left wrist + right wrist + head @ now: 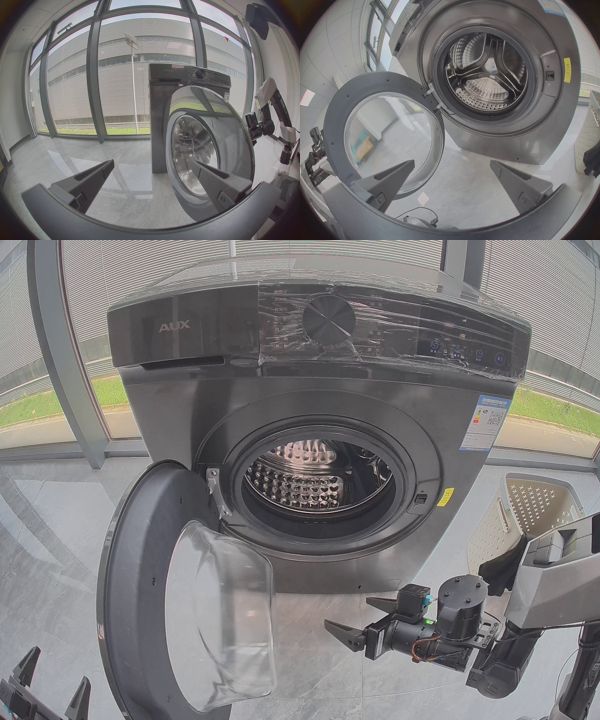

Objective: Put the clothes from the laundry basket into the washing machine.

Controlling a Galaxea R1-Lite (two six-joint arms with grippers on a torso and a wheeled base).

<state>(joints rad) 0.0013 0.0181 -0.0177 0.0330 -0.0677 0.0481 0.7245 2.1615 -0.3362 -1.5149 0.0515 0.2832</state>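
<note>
The washing machine [187, 409] has its door [134, 590] wide open. The right gripper [348, 614] sits low before it, jaws spread. A dark garment [500, 568] drapes over the laundry basket [544, 502] rim, half hidden behind the right arm [556, 580]. The left gripper [57, 668] is partly cut off, its jaws also spread.

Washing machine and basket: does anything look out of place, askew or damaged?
Nothing is spilled or broken. Two small oddities: wrinkled clear plastic film is wrapped over the control panel of the washing machine, and a dark garment hangs over the rim of the laundry basket rather than lying inside. The drum looks empty.
</note>
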